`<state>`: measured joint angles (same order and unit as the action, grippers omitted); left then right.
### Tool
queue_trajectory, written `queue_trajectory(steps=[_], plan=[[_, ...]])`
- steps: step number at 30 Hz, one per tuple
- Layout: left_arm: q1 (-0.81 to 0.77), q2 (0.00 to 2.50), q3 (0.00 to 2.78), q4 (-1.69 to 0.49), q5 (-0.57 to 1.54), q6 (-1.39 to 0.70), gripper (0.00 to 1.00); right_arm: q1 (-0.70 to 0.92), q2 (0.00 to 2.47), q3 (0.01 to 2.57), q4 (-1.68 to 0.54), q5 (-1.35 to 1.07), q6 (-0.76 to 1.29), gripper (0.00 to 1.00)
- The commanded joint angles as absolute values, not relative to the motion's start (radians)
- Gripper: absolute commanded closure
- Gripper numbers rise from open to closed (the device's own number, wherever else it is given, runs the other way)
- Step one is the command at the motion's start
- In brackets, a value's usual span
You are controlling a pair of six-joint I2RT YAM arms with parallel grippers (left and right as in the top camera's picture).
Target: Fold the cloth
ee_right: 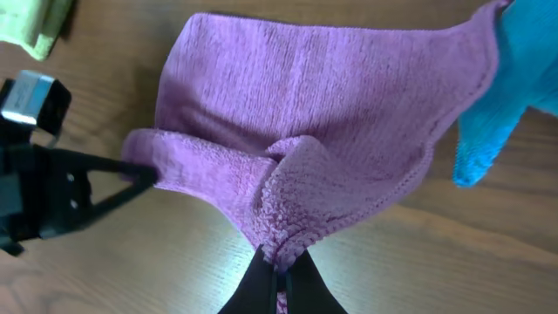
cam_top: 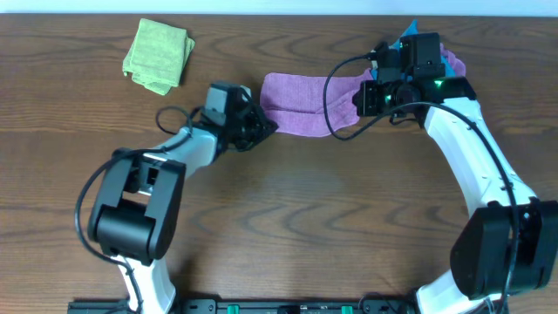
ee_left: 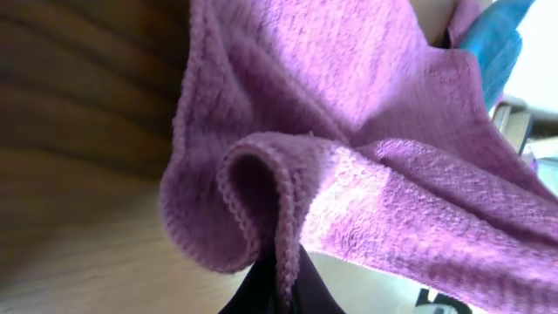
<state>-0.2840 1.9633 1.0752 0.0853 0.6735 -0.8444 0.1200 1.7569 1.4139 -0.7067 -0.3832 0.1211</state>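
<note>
The lilac-purple cloth (cam_top: 301, 103) hangs bunched between my two grippers at the back middle of the table. My left gripper (cam_top: 261, 125) is shut on the cloth's left edge; in the left wrist view the hem (ee_left: 283, 262) runs down between the dark fingers (ee_left: 281, 292). My right gripper (cam_top: 364, 98) is shut on the cloth's right corner; in the right wrist view the corner (ee_right: 288, 235) is pinched between the fingers (ee_right: 279, 266). The rest of the cloth (ee_right: 305, 96) spreads away toward the left gripper (ee_right: 78, 187). The white tag does not show.
A light green folded cloth (cam_top: 158, 55) lies at the back left. A bright blue cloth (cam_top: 406, 37) lies behind the right gripper, also in the right wrist view (ee_right: 510, 78). The wooden table (cam_top: 288, 227) extends to the front.
</note>
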Motion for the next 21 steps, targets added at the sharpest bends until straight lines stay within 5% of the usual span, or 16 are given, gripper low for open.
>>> queue_trajectory(steps=[1, 8, 21], plan=[[-0.256, 1.873, 1.135, -0.059, 0.729, -0.633, 0.94, 0.133, 1.745, 1.409, -0.739, -0.437, 0.096, 0.99], [-0.258, 1.726, 1.143, -0.413, 0.677, -0.517, 0.94, 0.181, 1.745, 1.409, -0.907, -0.407, 0.035, 0.99], [-0.285, 1.726, 1.136, -0.625, 0.669, -0.455, 0.94, 0.221, 1.721, 1.364, -1.038, -0.300, 0.036, 0.98]])
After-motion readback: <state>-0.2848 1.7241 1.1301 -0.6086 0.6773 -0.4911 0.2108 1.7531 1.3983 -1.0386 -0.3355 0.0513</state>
